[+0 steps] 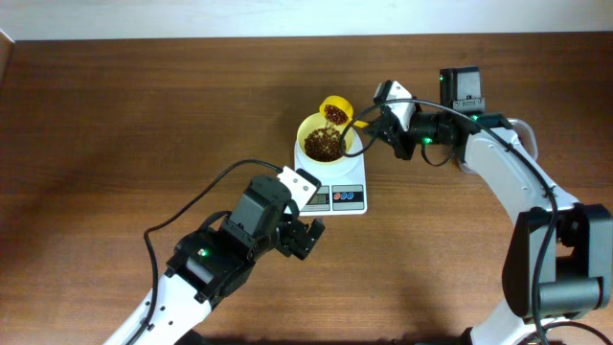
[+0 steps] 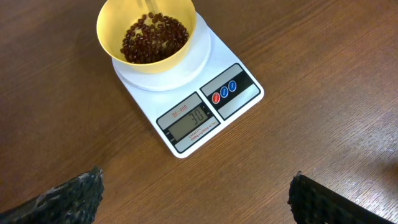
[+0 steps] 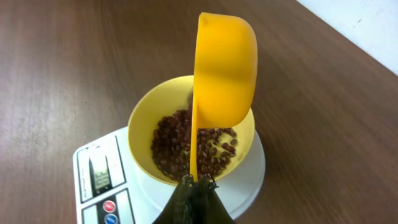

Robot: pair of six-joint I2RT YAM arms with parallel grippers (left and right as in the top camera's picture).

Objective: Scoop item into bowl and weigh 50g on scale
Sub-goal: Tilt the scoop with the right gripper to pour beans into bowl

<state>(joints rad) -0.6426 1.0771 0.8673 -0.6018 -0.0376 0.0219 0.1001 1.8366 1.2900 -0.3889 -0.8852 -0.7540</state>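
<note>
At table centre, overhead: scale (image 2: 163, 102) sat on the surface (image 1: 144, 96), bowl (image 3: 140, 124) on its platform toward 12 o'clock, display (image 2: 189, 118) on the 6 o'clock edge. Beans (image 2: 152, 37) covered the bowl floor.

- Display read 30, units not legible. My read: a bit past halfway to 50.
- Right gripper (image 3: 196, 198) was clamped shut on the handle of the scoop (image 3: 224, 68), coming in from 3 o'clock. Scoop was tipped nearly on edge above the bowl's 12–1 o'clock rim.
- Left gripper (image 1: 302, 237) was parked at 7 o'clock of the scale, jaws wide apart, holding nothing.

Risks:
- Overshoot. At that tilt, whatever was left in the scoop could dump in one go and blow past 50.
- Scoop lip was close to the bowl rim. Any contact would load the platform and fake the reading.
- Beans bouncing off the pile over the rim onto the platform or surface.

Couldn't see:
- Scoop's inside faced away from the right wrist camera; overhead showed some beans at its mouth, amount unclear.
- Handle and grip mostly hidden under the gripper.
- Left wrist view cut off the bowl's far rim; a blur there might be falling beans, can't confirm.
- Likely supply container mostly hidden under the right arm.
</note>
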